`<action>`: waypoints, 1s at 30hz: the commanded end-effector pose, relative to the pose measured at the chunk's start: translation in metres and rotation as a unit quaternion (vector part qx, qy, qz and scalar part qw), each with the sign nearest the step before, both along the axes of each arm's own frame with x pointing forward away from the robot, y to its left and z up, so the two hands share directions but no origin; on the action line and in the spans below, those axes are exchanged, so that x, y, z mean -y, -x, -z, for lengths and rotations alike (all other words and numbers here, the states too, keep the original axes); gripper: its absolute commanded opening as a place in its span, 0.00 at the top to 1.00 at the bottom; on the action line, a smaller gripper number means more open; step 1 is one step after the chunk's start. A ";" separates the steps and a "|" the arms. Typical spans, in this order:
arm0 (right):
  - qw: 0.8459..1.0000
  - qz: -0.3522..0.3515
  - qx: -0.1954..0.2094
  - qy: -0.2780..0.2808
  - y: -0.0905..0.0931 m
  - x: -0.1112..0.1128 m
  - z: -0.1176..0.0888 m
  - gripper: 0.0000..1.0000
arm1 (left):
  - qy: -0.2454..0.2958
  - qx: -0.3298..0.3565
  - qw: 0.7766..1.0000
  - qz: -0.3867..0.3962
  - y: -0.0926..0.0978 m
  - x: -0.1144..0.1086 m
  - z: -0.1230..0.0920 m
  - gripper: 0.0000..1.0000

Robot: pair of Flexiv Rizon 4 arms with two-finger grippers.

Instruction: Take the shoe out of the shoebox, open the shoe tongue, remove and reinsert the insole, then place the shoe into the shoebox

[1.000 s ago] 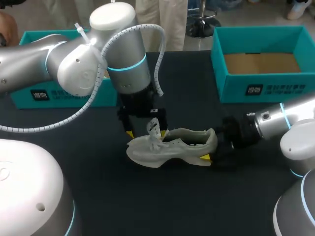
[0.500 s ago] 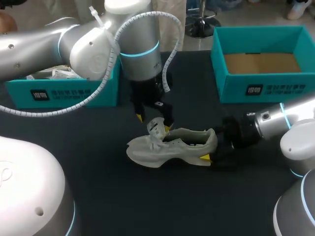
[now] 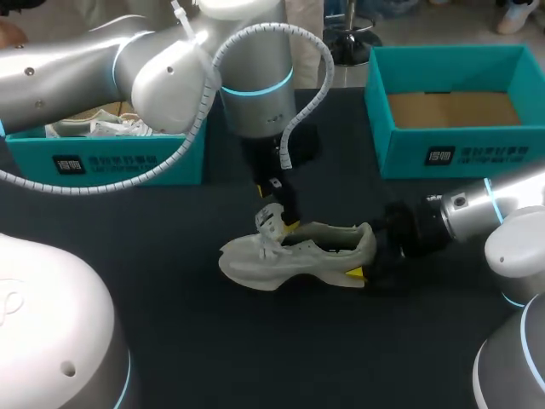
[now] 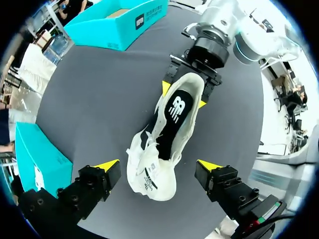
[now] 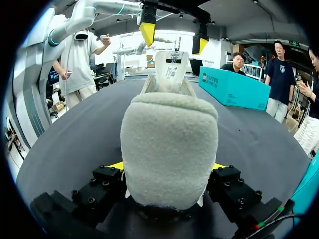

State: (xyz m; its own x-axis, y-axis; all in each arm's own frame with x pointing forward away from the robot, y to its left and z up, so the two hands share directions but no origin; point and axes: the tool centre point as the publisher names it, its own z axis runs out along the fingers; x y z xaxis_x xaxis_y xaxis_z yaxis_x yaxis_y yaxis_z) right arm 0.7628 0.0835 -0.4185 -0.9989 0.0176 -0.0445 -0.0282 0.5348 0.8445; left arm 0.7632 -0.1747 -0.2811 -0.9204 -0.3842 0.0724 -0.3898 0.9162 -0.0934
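Pale shoe [image 3: 298, 251] on black table [image 3: 213, 341], tongue [image 3: 271, 220] upright. Right gripper [image 5: 167, 167] pinching heel, shoe's 3 o'clock. Left gripper [image 4: 158, 165] spread wide above tongue. Teal shoebox [image 3: 460, 158] at 2 o'clock.

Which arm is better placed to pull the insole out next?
Left: the open left gripper hangs above the shoe, over the exposed insole; the right gripper is clamped on the heel, steadying it.

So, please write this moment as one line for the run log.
shoe: on table, tongue raised | insole: inside shoe | right gripper: shut on shoe | left gripper: open, above tongue
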 end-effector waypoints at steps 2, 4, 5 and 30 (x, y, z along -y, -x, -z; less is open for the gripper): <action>1.000 0.001 0.000 0.002 0.000 -0.002 0.001 1.00 | -0.005 0.057 0.985 0.163 0.003 0.000 -0.001 0.00; 1.000 0.001 0.000 0.002 0.000 -0.002 0.001 1.00 | -0.005 0.057 0.985 0.163 0.003 0.000 -0.001 0.00; 1.000 0.001 0.000 0.002 0.000 -0.002 0.001 1.00 | -0.005 0.057 0.985 0.163 0.003 0.000 -0.001 0.00; 1.000 0.001 0.000 0.002 0.000 -0.002 0.001 1.00 | 0.024 0.088 0.974 0.206 0.010 0.064 0.009 1.00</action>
State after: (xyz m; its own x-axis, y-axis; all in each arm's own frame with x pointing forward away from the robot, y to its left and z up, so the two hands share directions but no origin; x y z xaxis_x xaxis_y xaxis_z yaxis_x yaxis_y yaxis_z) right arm 0.7628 0.0835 -0.4186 -0.9989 0.0176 -0.0445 -0.0282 0.5348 0.8445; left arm 0.7557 -0.2264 -0.2775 -0.9963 0.0170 -0.0845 0.0315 0.9843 -0.1735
